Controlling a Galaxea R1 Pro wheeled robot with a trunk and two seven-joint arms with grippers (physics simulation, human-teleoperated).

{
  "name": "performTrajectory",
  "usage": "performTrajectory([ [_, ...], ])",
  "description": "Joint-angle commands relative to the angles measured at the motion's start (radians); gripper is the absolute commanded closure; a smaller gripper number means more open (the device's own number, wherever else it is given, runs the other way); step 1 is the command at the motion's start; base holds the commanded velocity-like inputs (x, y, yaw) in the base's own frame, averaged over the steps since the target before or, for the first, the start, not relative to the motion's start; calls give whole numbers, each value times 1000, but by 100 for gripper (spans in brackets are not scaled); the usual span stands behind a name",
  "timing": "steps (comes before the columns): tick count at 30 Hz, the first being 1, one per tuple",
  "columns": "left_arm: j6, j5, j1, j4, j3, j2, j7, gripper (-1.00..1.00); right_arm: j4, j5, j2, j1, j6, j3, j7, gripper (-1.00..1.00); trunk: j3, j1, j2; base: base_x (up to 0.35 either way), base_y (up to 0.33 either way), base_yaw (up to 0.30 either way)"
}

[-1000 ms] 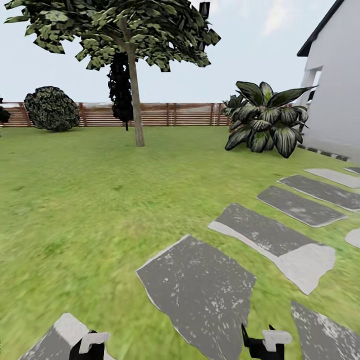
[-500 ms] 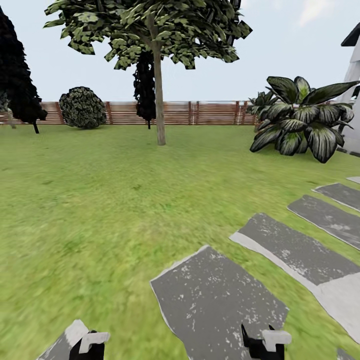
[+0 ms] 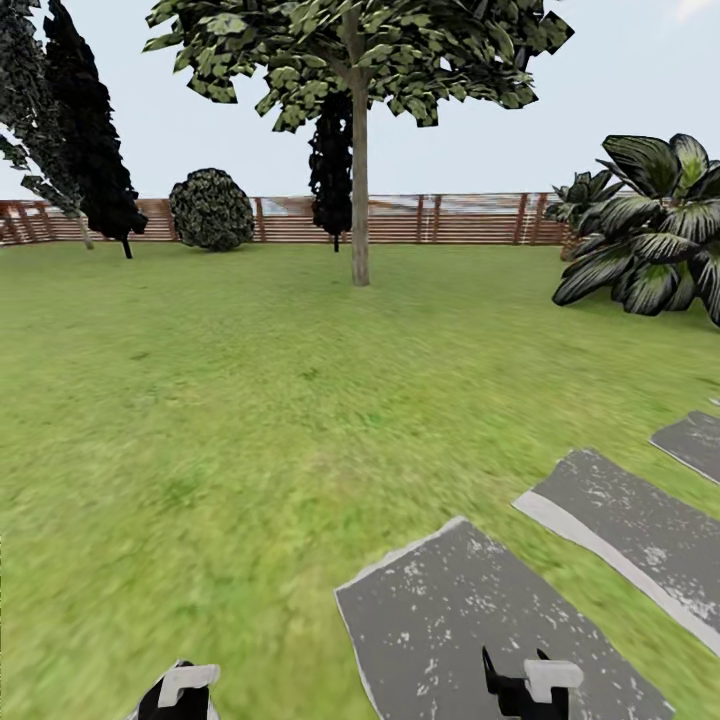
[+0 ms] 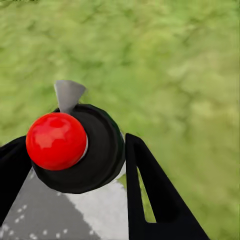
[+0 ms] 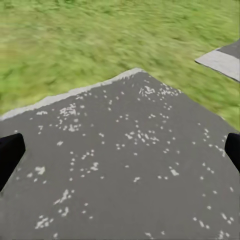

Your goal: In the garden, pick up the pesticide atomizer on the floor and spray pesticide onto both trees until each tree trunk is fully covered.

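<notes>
The pesticide atomizer (image 4: 82, 155) is a black round body with a red ball top and a grey nozzle. It sits between the black fingers of my left gripper (image 4: 75, 142), which is shut on it above grass. In the head view my left gripper (image 3: 185, 692) and right gripper (image 3: 525, 685) peek in at the bottom edge. My right gripper (image 5: 120, 150) is open and holds nothing, hanging over a grey paving stone (image 5: 125, 160). One tree stands far ahead on the lawn, with a straight bare trunk (image 3: 360, 200) and a blocky green crown (image 3: 370, 45).
Grass (image 3: 220, 400) stretches ahead to a brown slatted fence (image 3: 470, 220). Dark conifers (image 3: 90, 130) and a round shrub (image 3: 211, 208) stand at the far left. A broad-leaved plant (image 3: 650, 235) stands at the right, and grey paving stones (image 3: 480, 620) lie near my right side.
The head view has swung left: tree, shrub and paving slid right in the picture, the white house left it, and conifers came in. Both grippers hold the same pose.
</notes>
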Motion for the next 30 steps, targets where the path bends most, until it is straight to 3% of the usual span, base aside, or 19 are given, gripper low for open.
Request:
performTrajectory([
  [1,0,0,0,0,0,0,0,100,0,0,0,0,0,0,0,-100,0,0,0,335,150,68],
  [30,0,-1,-1,1,0,0,0,100,1,2,-2,0,0,1,1,-100,-1,0,0,339,23,4],
])
